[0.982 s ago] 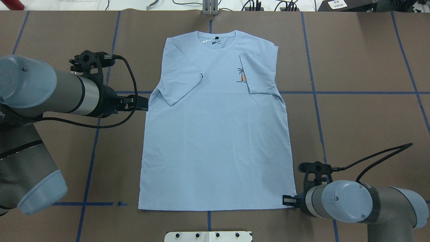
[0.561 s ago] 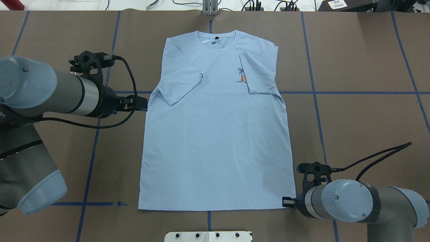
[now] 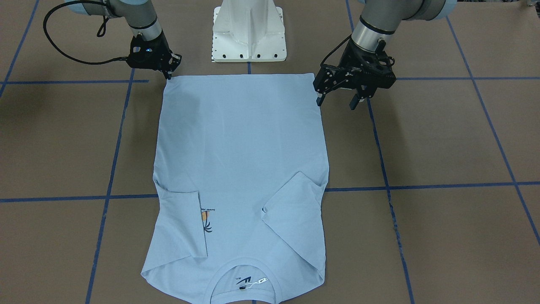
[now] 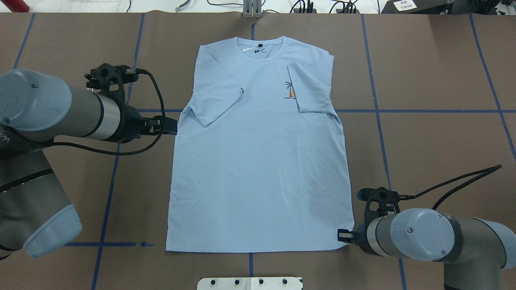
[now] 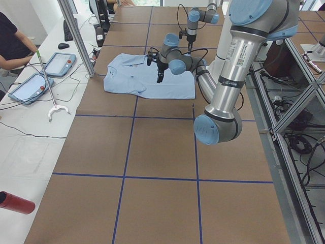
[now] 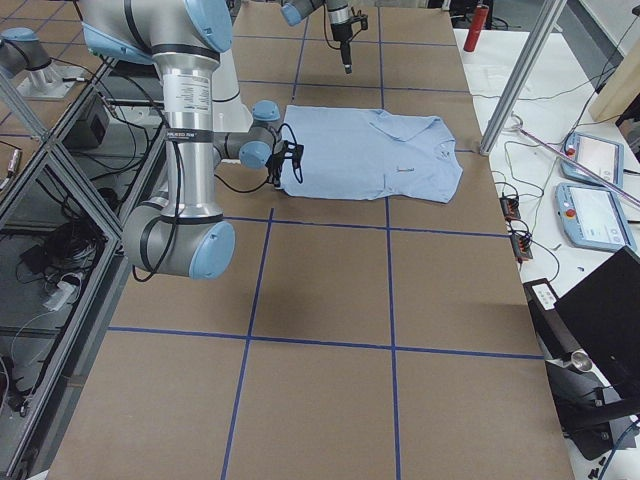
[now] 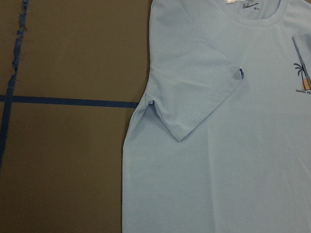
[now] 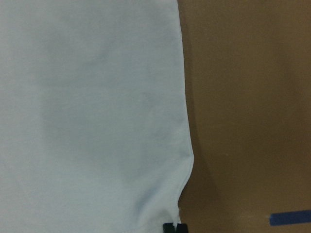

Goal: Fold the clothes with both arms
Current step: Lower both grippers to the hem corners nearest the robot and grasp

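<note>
Right tool (image 4: 341, 236) is pinching the T-shirt's (image 4: 258, 169) hem corner.
Left tool (image 3: 336, 103) is hovering with fingers spread, just beside its side edge.

The left arm (image 4: 80, 110) is a thick silver-grey tube with a polished band before its black wrist. It is capped by rounded pale-blue covers (image 4: 34, 98), the large one with two small screws. A braided black cable (image 4: 155, 90) loops from a black bracket (image 4: 105, 74) on the wrist. The right arm (image 4: 463, 237) matches, with its own cable (image 4: 459, 185). The left gripper (image 3: 336, 102) and right gripper (image 3: 168, 75) are black and skeletal, with slim fingers (image 3: 353, 102). A dark mark on the left arm's joint may be a logo. The base (image 3: 249, 29) is white, with dark bolts.
</note>
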Action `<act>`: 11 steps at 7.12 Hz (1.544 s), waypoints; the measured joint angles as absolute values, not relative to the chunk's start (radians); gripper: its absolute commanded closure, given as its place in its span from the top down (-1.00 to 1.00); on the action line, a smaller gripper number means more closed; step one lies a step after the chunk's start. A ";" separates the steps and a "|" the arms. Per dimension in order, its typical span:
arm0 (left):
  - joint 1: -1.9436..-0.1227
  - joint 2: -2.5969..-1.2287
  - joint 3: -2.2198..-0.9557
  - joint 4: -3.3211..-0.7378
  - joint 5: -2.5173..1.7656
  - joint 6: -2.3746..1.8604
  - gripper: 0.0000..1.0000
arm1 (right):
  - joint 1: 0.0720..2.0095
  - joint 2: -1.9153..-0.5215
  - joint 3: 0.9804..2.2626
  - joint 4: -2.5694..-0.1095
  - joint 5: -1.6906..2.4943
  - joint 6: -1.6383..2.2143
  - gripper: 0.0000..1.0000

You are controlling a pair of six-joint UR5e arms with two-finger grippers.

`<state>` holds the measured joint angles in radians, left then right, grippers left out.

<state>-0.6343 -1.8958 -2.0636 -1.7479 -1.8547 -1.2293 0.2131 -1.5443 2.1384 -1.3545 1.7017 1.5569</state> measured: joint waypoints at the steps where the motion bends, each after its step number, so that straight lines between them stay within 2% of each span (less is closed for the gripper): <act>1: -0.575 -1.870 -2.065 -1.740 -1.854 -1.282 1.00 | 0.222 -1.543 2.155 -1.354 1.700 1.557 -1.00; 4: -0.331 -1.826 -2.066 -1.735 -1.753 -1.585 1.00 | 0.251 -1.538 2.174 -1.348 1.698 1.557 -1.00; 7: -0.224 -1.821 -2.034 -1.707 -1.704 -1.708 0.97 | 0.270 -1.537 2.196 -1.347 1.702 1.557 -1.00; 9: -0.204 -1.821 -2.004 -1.704 -1.693 -1.731 0.78 | 0.277 -1.537 2.200 -1.347 1.704 1.557 -1.00; 11: -0.201 -1.820 -1.996 -1.703 -1.684 -1.734 0.42 | 0.283 -1.536 2.201 -1.347 1.707 1.557 -1.00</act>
